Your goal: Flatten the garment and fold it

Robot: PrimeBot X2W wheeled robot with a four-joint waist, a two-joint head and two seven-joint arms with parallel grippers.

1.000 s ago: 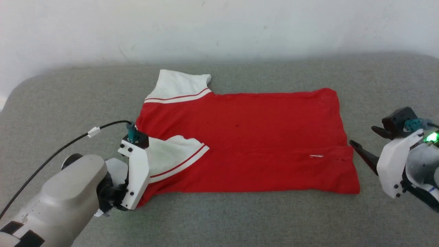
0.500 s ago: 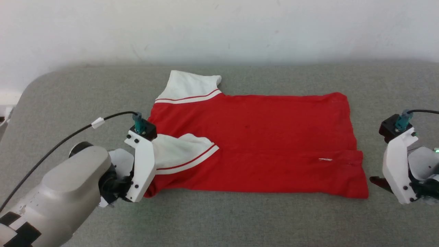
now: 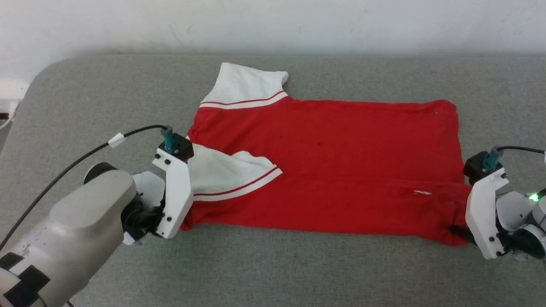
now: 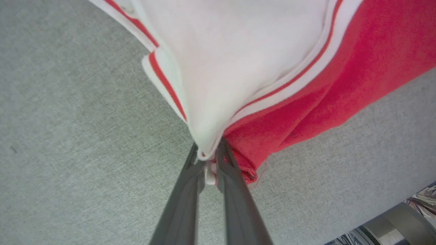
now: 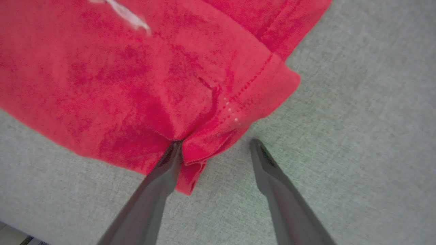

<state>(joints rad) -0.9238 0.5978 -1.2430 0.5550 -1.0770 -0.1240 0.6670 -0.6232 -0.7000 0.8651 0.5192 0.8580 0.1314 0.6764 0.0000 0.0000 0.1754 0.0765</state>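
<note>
At the left, the shirt (image 3: 332, 170) is being pinched by the left gripper (image 4: 207, 154). Its fingers are being pressed almost together on the near left corner, where the near sleeve (image 3: 226, 175) is meeting the red body. The shirt is being supported flat on the grey cushion (image 3: 273, 264). Its long axis is running left to right across the head view, with the sleeved end pointing left and the hem pointing right. The far sleeve (image 3: 247, 87) is sticking out toward the wall (image 3: 273, 25), while the near sleeve is lying folded over the red body. At the right, the right gripper (image 5: 215, 142) is being held wide at the near hem corner. One finger (image 5: 163, 170) is touching the doubled red edge, the other is lying over bare cushion just beside it, and nothing is being clamped.
</note>
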